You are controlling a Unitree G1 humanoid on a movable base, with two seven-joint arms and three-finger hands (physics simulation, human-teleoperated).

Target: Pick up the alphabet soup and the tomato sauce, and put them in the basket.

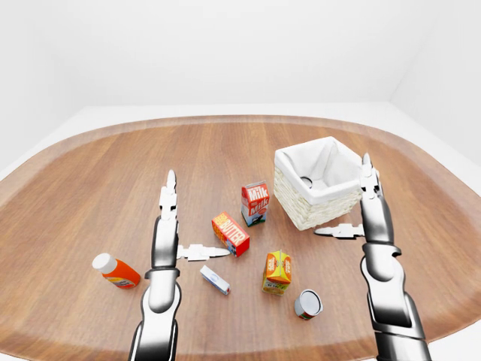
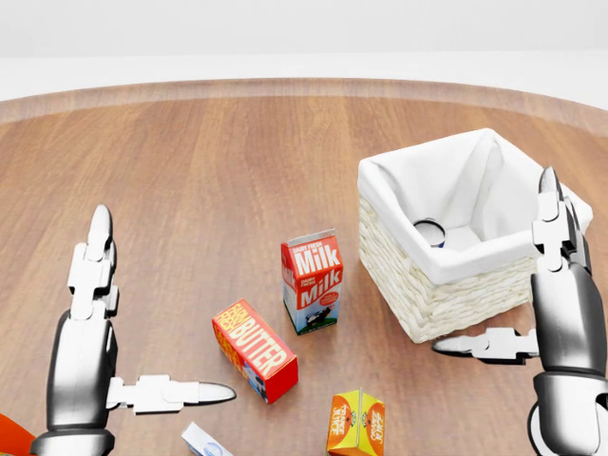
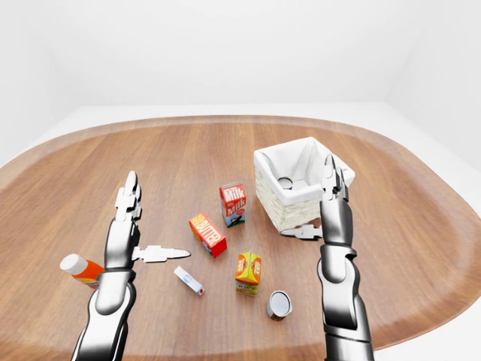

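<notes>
Right hand [image 2: 532, 313] fingers spread, empty, beside basket [image 2: 446, 285]

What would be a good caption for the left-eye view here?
Both open hands, left hand and right hand, hover over a table of groceries beside the basket.

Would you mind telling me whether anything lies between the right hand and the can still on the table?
Nothing visible does. The right hand hangs open beside the basket, and only bare wood separates it from the can lying lower in the left-eye view.
</notes>
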